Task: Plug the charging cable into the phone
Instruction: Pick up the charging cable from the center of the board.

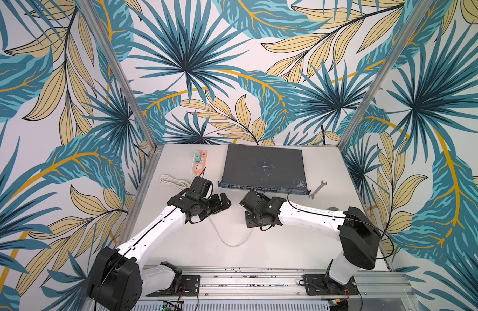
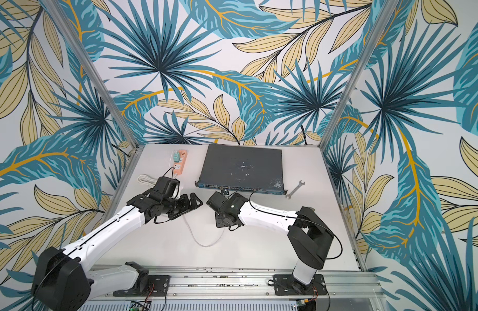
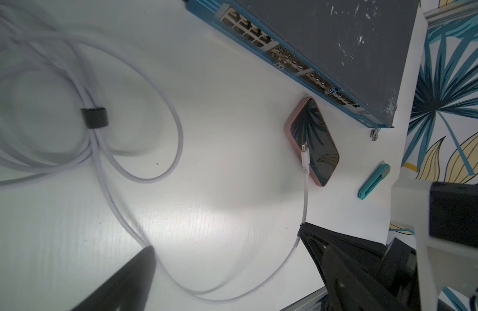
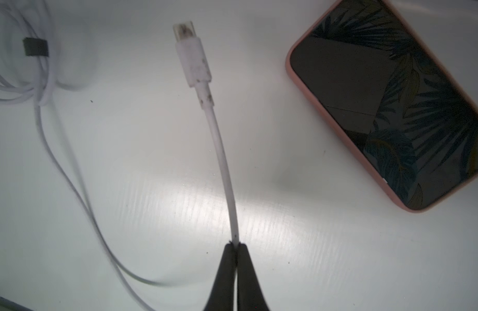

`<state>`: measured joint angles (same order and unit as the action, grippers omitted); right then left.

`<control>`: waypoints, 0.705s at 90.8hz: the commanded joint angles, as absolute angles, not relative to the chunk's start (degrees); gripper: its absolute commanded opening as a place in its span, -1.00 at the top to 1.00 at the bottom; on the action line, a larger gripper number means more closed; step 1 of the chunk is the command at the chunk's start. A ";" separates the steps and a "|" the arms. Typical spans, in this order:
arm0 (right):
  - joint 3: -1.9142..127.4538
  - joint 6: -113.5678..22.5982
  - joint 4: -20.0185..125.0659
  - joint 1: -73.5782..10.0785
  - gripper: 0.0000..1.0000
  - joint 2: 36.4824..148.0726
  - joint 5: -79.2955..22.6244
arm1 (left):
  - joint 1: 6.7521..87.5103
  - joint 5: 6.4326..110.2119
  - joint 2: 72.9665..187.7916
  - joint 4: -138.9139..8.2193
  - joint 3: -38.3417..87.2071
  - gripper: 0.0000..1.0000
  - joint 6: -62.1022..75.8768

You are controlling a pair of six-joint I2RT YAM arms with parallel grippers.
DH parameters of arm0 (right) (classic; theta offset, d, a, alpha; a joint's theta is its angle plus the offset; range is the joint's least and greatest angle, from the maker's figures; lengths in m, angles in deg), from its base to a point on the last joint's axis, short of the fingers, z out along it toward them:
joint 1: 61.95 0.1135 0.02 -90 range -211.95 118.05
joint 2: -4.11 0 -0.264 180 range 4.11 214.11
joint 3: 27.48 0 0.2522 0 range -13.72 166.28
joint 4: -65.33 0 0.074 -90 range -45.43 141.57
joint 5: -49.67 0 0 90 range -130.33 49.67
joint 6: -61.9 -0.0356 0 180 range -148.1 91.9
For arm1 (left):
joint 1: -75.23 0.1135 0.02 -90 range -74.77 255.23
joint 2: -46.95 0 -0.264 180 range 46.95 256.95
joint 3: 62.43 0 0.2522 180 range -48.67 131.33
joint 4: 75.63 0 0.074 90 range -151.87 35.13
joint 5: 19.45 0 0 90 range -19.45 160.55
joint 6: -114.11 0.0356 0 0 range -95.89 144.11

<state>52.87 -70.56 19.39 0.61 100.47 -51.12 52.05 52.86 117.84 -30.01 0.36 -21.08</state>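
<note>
Phone [image 4: 380, 107] is cut off at frame edge; right end effector [image 4: 236, 244] clamps charging cable [image 4: 221, 161], left end effector [image 3: 225, 237] gapes apart.

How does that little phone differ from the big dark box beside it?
The phone is small and slim; the box is far larger. The phone has a glossy black screen, pinkish edge and rounded corners; the box has a scuffed grey top, square corners and ports along its blue front. Both lie flat on the table.
</note>
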 commanded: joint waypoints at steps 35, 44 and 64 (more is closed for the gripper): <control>50.49 -61.74 31.06 0.74 1.00 93.81 -47.88 | 52.47 39.44 122.00 -59.46 -4.38 -0.62 -31.06; 50.61 -60.90 31.52 0.71 1.00 93.35 -46.98 | 52.48 39.46 122.39 -61.27 -4.57 -0.54 -32.01; 49.84 -60.29 32.99 0.70 1.00 91.04 -45.52 | 52.47 39.97 122.86 -62.31 -5.10 -0.23 -32.95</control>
<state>50.55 -61.62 31.34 0.61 93.06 -46.92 52.18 40.29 122.37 -59.56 -4.38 -32.51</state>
